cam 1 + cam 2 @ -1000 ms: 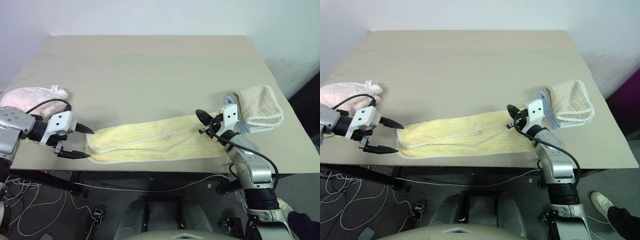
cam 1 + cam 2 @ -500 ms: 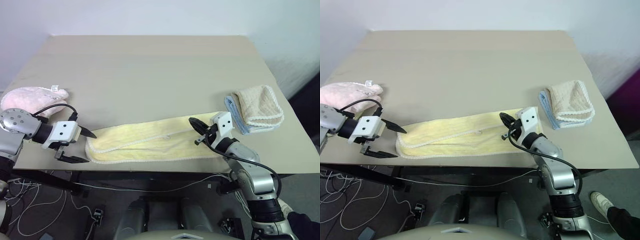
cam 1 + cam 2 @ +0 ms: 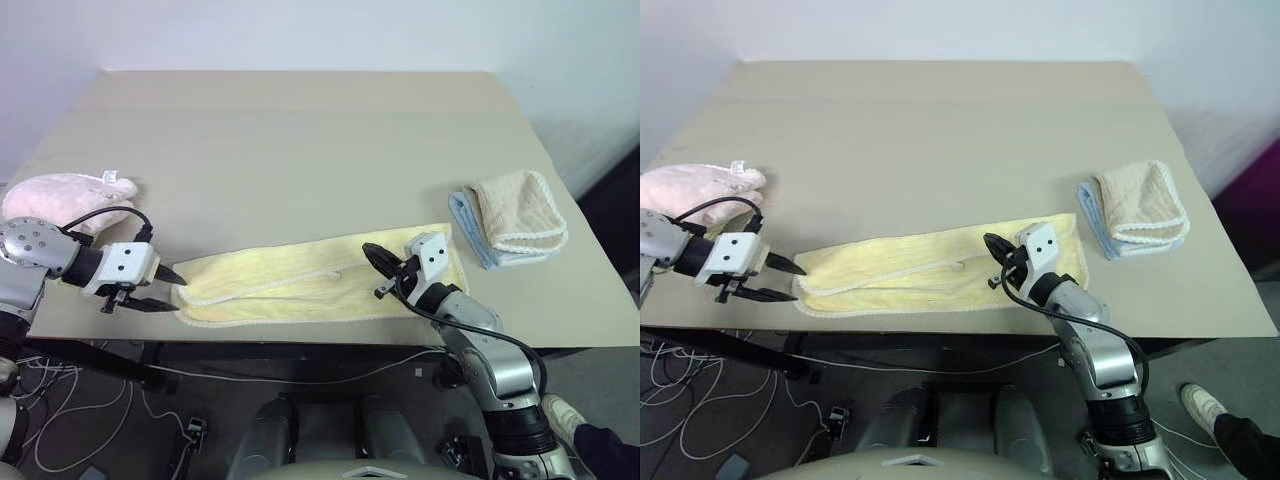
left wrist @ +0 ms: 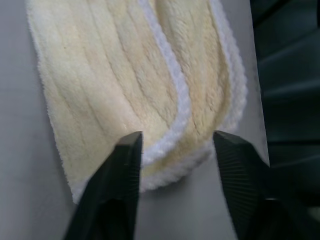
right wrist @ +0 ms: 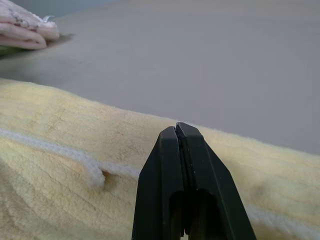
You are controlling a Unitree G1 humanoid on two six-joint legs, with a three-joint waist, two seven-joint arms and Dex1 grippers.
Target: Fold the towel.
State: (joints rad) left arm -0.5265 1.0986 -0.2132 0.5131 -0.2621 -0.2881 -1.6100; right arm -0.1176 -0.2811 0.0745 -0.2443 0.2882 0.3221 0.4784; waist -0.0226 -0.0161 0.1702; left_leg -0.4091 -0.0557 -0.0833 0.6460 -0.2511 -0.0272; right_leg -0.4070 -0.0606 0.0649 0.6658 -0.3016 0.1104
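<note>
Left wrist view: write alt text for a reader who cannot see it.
The left gripper, its two black fingers parted, sits at the short end of the pale yellow towel, which lies folded lengthwise on the table. One finger overlaps the end's white hem; the other lies beside it, and the cloth is not yet pinched.

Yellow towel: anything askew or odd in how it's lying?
Yes. The towel lies folded lengthwise but unevenly: the top layer's white hem wanders across the middle instead of meeting the lower edge, and the strip runs at a slant to the table front edge. No damage visible.
</note>
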